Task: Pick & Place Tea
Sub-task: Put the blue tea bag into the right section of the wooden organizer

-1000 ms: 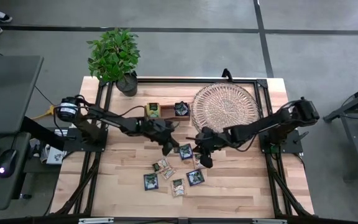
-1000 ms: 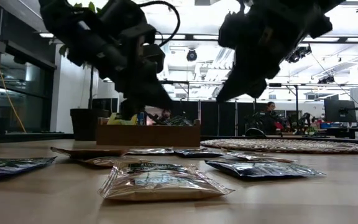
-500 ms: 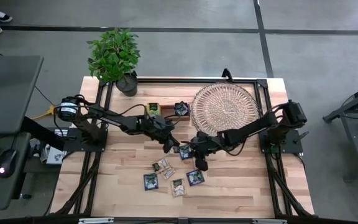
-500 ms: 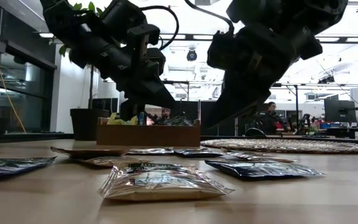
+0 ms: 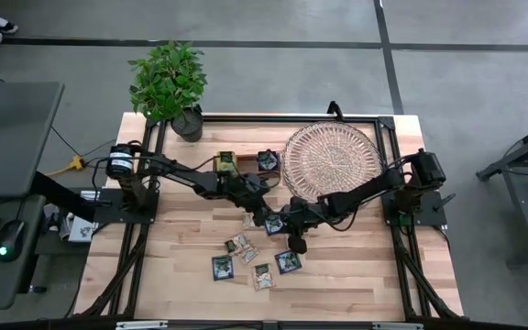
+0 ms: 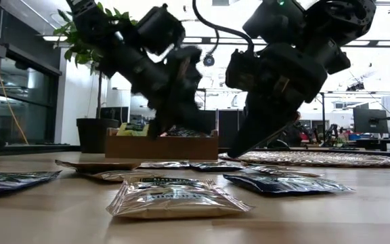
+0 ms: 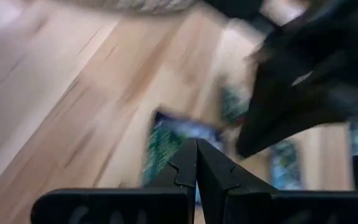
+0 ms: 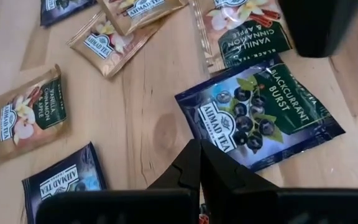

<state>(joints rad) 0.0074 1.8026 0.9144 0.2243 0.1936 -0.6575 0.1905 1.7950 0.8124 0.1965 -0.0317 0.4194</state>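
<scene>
Several small flat tea sachets lie on the wooden table (image 5: 356, 284), among them a dark blackcurrant one (image 8: 260, 115), a vanilla one (image 8: 244, 31), beige ones (image 5: 238, 243) and another dark one (image 5: 288, 262). My left gripper (image 5: 260, 216) is shut and hangs low over a dark sachet (image 7: 169, 143) at the far side of the cluster. My right gripper (image 8: 198, 147) is shut, pointing down at bare wood just beside the blackcurrant sachet's edge; in the low view it (image 6: 231, 154) hangs close above the table. Neither holds anything.
A narrow wooden box (image 5: 246, 165) with sachets inside stands at the far middle, and a round wicker tray (image 5: 331, 158) lies to its right. A potted plant (image 5: 170, 82) is at the far left corner. Bare wood stretches along the near edge.
My right gripper has come down toward the table among the sachets, still shut. My left gripper has reached out toward the table's right, closer to the right gripper and slightly lower, also shut. The sachets have stayed where they were.
</scene>
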